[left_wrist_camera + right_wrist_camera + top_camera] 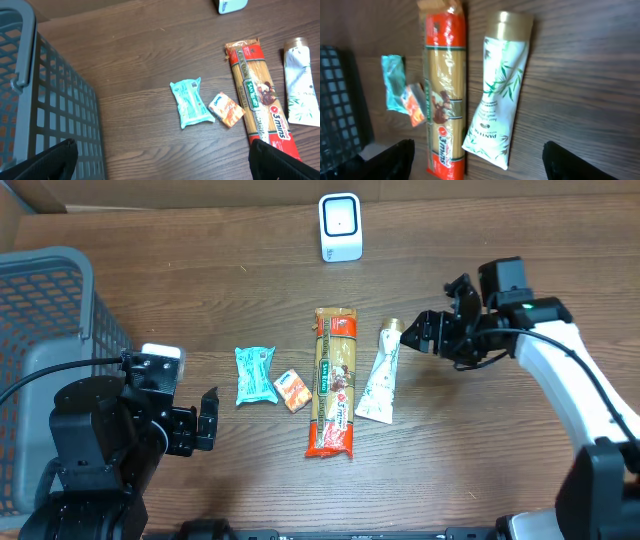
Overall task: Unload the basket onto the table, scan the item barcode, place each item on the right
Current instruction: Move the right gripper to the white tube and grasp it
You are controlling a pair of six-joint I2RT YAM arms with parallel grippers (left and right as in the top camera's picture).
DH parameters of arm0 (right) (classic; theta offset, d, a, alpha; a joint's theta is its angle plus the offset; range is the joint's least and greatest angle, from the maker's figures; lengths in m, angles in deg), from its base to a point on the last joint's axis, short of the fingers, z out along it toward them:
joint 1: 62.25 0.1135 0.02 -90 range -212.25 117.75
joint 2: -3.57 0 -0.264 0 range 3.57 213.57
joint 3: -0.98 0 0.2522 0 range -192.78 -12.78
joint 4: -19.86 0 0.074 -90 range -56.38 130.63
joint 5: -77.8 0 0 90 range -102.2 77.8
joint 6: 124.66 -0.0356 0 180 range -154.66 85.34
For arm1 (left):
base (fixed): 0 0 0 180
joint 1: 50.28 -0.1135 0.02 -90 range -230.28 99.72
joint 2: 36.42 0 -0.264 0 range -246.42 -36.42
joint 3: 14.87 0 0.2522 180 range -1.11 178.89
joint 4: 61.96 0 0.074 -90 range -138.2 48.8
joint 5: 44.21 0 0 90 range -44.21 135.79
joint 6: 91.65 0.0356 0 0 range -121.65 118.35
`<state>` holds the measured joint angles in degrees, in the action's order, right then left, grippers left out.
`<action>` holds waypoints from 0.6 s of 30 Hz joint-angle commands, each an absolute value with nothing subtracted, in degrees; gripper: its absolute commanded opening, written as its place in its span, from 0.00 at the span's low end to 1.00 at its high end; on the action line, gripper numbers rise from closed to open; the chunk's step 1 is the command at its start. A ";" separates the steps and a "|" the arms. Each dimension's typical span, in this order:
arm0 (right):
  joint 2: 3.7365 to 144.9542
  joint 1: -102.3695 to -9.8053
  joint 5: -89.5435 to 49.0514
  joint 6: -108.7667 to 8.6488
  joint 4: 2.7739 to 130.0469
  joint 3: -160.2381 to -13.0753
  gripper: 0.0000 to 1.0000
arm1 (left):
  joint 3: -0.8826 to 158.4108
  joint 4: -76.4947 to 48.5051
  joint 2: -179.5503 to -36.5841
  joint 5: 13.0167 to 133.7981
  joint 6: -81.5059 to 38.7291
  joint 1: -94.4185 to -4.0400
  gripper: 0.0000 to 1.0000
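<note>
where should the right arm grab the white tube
Take the tube from above, jaws across its narrower end just below the gold cap. It lies flat and fans wider toward the crimped end, so the cap end fits best. The pasta lies close along one side; the right gripper is open near the cap.

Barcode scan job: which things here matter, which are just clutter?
Job: scanner, white tube nearest the open right gripper.
Likely idle: spaghetti pack, teal packet, small orange packet, grey basket.
</note>
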<state>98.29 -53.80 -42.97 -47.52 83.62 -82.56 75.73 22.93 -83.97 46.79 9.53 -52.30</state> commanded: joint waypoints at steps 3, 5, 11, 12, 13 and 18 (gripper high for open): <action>99.97 -45.96 -27.60 -54.23 84.48 -83.74 0.84 | 75.86 22.78 -83.95 46.26 10.82 -52.52 1.00; 100.80 -42.22 -21.92 -56.55 84.43 -83.74 0.84 | 75.86 22.78 -83.95 46.26 10.82 -52.52 1.00; 105.44 -36.08 -15.06 -60.20 81.81 -83.67 0.84 | 75.86 22.78 -83.95 46.26 10.82 -52.52 1.00; 106.64 -35.66 -15.03 -60.22 81.59 -83.67 0.83 | 75.86 22.78 -83.95 46.26 10.82 -52.52 1.00; 107.60 -35.42 -15.03 -60.22 81.46 -83.67 0.81 | 75.86 22.78 -83.95 46.26 10.82 -52.52 1.00; 109.96 -35.36 -14.77 -60.42 81.17 -83.67 0.54 | 75.86 22.78 -83.95 46.26 10.82 -52.52 1.00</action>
